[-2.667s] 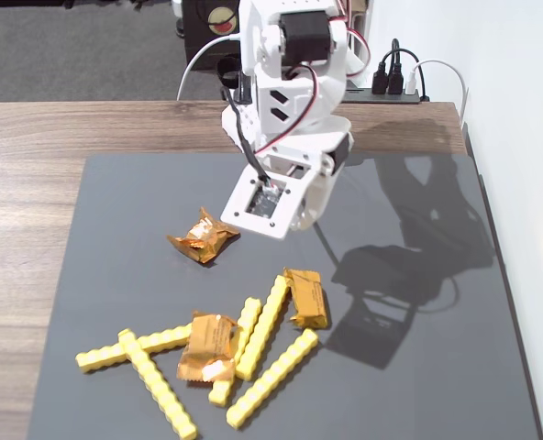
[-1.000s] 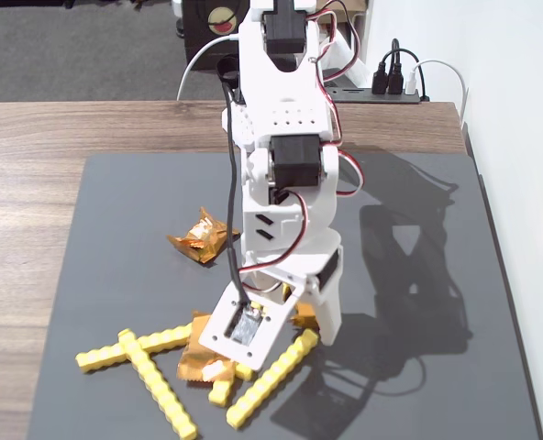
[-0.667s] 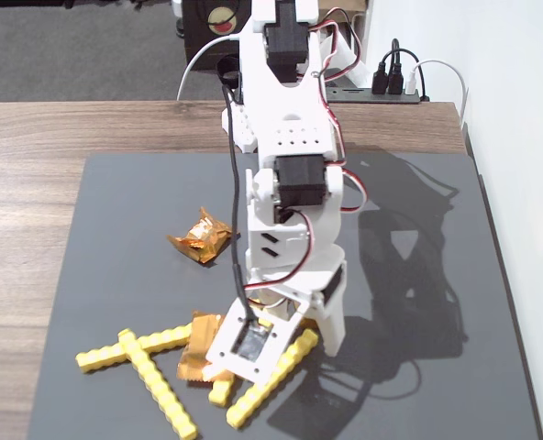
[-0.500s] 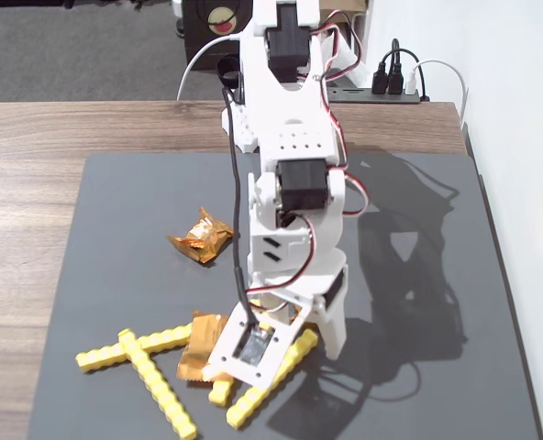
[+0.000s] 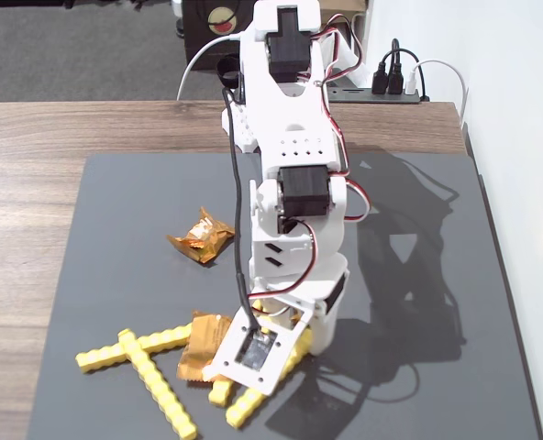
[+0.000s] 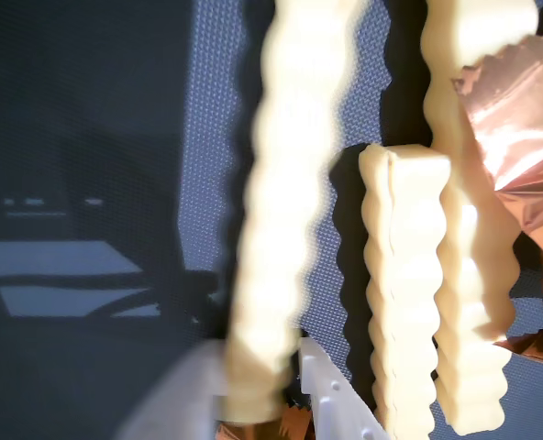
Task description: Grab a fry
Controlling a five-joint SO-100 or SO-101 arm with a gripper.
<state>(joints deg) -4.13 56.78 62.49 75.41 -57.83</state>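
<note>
In the fixed view the white arm (image 5: 290,165) reaches down over a dark grey mat (image 5: 418,367) that lies on a wooden table (image 5: 33,128). Its gripper (image 5: 281,353) is low over a cluster of yellow sticks and wrappers near the mat's front edge, and the wrist camera plate hides the fingertips, so how far the jaws stand apart cannot be told here. One fry (image 5: 246,406) pokes out below the plate, running diagonally up to the right beneath the gripper. A second yellow stick (image 5: 220,392) shows only its end just left of it. An orange-gold wrapper (image 5: 201,346) lies touching the plate's left side. Further left, 2 more sticks cross each other: one (image 5: 157,382) slants down to the right, the other (image 5: 141,346) lies nearly level. Another wrapper (image 5: 200,236) sits alone, well apart, higher on the mat. A power strip (image 5: 395,78) lies at the table's far edge.

In the wrist view the fry (image 6: 285,202) runs top to bottom, blurred and very close, its lower end against a white finger (image 6: 331,394) at the bottom edge. Whether the jaws are closed on it cannot be told. To its right 2 more sticks (image 6: 404,275) (image 6: 469,275) lie side by side, touching, with a shiny copper-toned wrapper (image 6: 519,119) at the right edge.
</note>
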